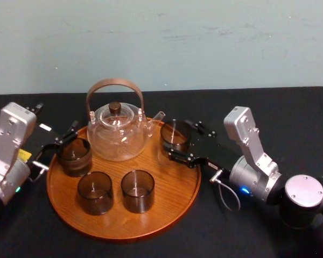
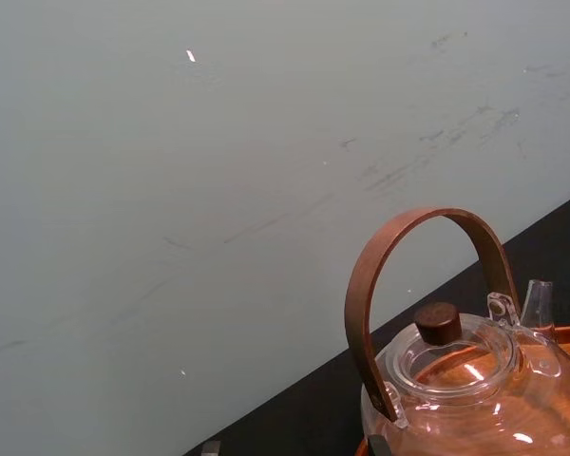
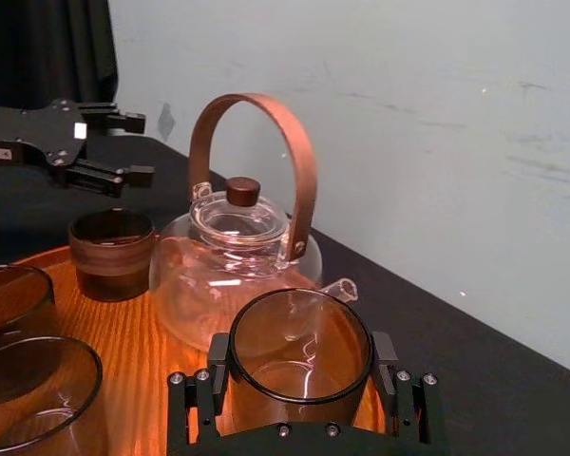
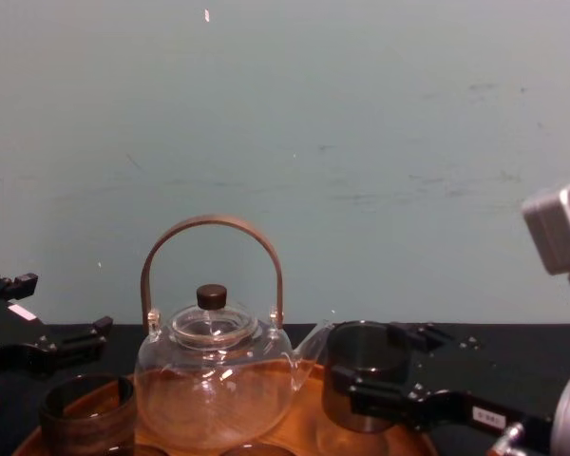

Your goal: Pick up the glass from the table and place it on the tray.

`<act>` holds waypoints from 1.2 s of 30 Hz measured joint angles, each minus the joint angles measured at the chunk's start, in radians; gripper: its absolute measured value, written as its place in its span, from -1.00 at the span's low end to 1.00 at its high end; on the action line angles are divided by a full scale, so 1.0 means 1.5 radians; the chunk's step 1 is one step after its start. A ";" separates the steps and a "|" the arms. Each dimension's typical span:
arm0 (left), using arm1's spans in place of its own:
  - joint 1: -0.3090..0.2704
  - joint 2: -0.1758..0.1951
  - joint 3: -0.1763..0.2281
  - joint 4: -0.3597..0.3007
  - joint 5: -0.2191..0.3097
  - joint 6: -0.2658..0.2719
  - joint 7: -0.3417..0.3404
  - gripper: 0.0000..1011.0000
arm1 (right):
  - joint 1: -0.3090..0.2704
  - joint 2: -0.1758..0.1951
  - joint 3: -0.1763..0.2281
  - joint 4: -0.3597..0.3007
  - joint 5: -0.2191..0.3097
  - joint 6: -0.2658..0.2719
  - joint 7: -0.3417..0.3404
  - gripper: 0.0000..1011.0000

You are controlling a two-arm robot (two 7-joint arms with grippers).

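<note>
My right gripper (image 1: pixel 178 138) is shut on a smoky clear glass (image 1: pixel 176 134), one finger on each side, at the right rim of the round wooden tray (image 1: pixel 167 188). From the right wrist the glass (image 3: pixel 299 356) sits upright between the black fingers (image 3: pixel 388 366), just in front of the teapot's spout. From the chest the glass (image 4: pixel 364 375) is low over the tray (image 4: pixel 304 423); whether it touches the wood I cannot tell. My left gripper (image 1: pixel 59 141) is open at the tray's left edge, above and beside another glass (image 1: pixel 74 156), holding nothing.
A clear glass teapot (image 1: pixel 117 131) with a brown hoop handle stands at the back of the tray, close to the held glass. Two more smoky glasses (image 1: pixel 95 192) (image 1: pixel 137 191) stand at the tray's front. Black table all around, a pale wall behind.
</note>
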 joint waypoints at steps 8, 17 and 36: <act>0.000 0.000 0.000 0.000 0.000 0.000 0.000 0.98 | 0.012 -0.008 -0.016 0.024 -0.004 -0.005 0.006 0.79; 0.000 0.000 0.000 0.000 0.000 0.000 0.000 0.98 | 0.028 -0.019 -0.028 0.055 -0.008 -0.012 0.010 0.79; 0.000 0.000 0.000 0.000 0.000 0.000 0.000 0.98 | 0.034 -0.024 -0.031 0.067 -0.010 -0.011 0.008 0.90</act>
